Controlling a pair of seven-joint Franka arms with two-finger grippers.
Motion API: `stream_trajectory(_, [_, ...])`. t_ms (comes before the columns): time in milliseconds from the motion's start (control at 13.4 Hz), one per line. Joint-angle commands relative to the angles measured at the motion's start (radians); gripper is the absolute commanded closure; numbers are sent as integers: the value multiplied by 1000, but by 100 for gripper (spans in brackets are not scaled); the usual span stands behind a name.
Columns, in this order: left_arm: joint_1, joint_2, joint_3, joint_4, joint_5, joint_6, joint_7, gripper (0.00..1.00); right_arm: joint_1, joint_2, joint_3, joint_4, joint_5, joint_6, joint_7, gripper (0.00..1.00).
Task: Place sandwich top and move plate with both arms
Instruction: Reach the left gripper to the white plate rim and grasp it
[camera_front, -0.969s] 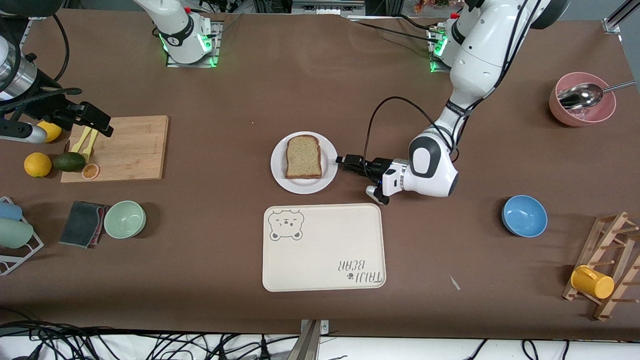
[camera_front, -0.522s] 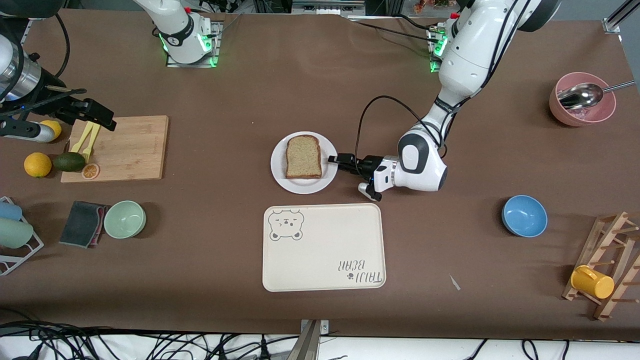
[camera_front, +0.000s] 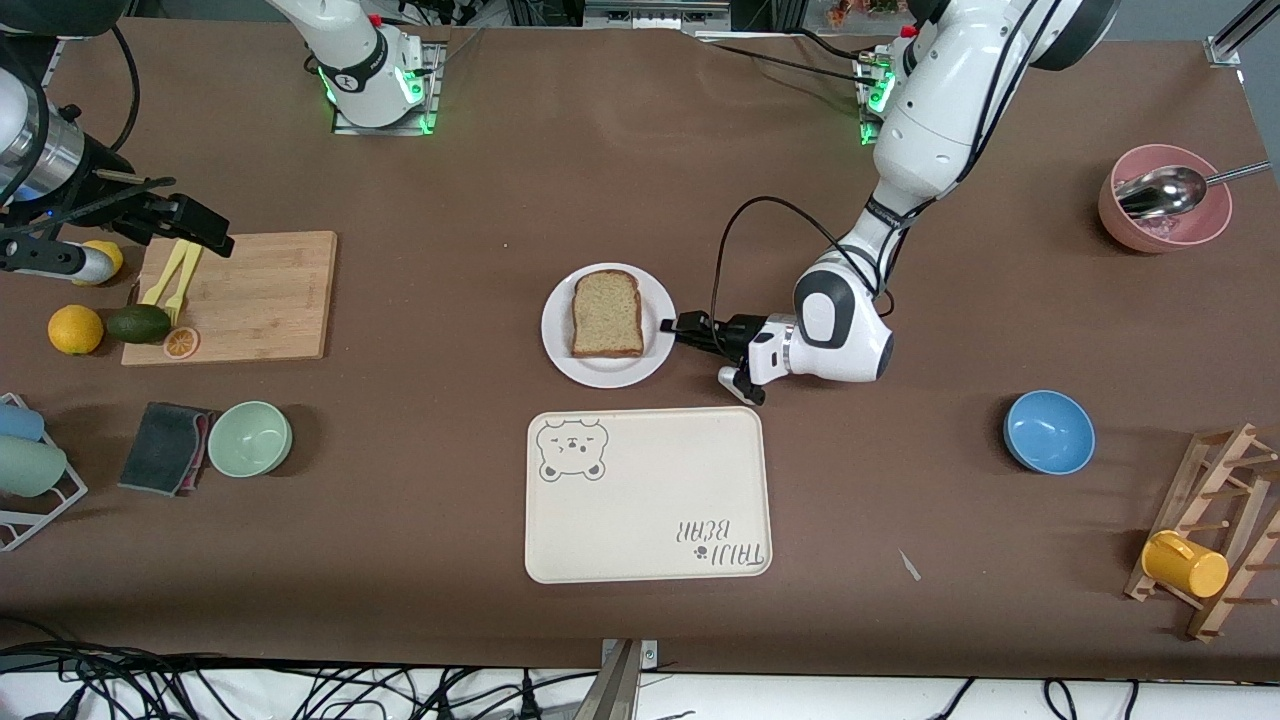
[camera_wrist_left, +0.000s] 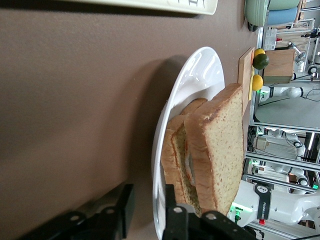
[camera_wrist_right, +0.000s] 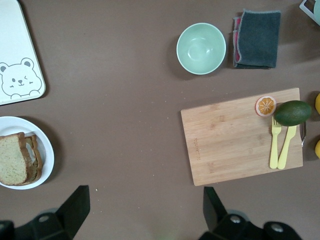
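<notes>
Mid-worktop, the sandwich top (camera_front: 606, 312) already caps the plate (camera_front: 559, 347). The left gripper (camera_front: 672, 327) straddles its rim, jaws spread; the right gripper (camera_front: 205, 232), released, waits over the board (camera_front: 260, 296). Next: clamp the rim.

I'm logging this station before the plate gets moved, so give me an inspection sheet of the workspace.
Surface: brown table, no spills seen.
Job's things: sandwich top sits on the stacked sandwich on the plate.
Clutter: tray, green bowl, blue bowl, pink bowl with spoon, cutting board, cloth, yellow mug.
Grippers: left gripper open, its fingers either side of the plate's rim; right gripper open, waiting over the board's edge.
Cables: black loop from the left wrist.
Surroundings: loose cables below the table's edge.
</notes>
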Motion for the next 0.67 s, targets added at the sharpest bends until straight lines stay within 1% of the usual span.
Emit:
stream_trajectory(0, [-12, 0, 6, 0, -46, 11, 37, 85, -13, -5, -8, 11, -1, -24, -14, 0])
stream_trajectory(75, [-13, -1, 6, 0, -46, 11, 37, 92, -15, -5, -11, 17, -3, -23, -15, 0])
stream_trajectory(224, [-12, -3, 6, -1, -44, 10, 37, 99, -16, -4, -42, 36, -3, -23, -21, 0])
stream_trajectory(447, [-18, -3, 6, 0, -46, 11, 37, 99, -16, -9, -65, 46, -4, -29, -25, 0])
stream_trajectory(597, [-18, -4, 6, 0, -44, 10, 37, 100, -16, -9, -66, 54, -6, -56, -22, 0])
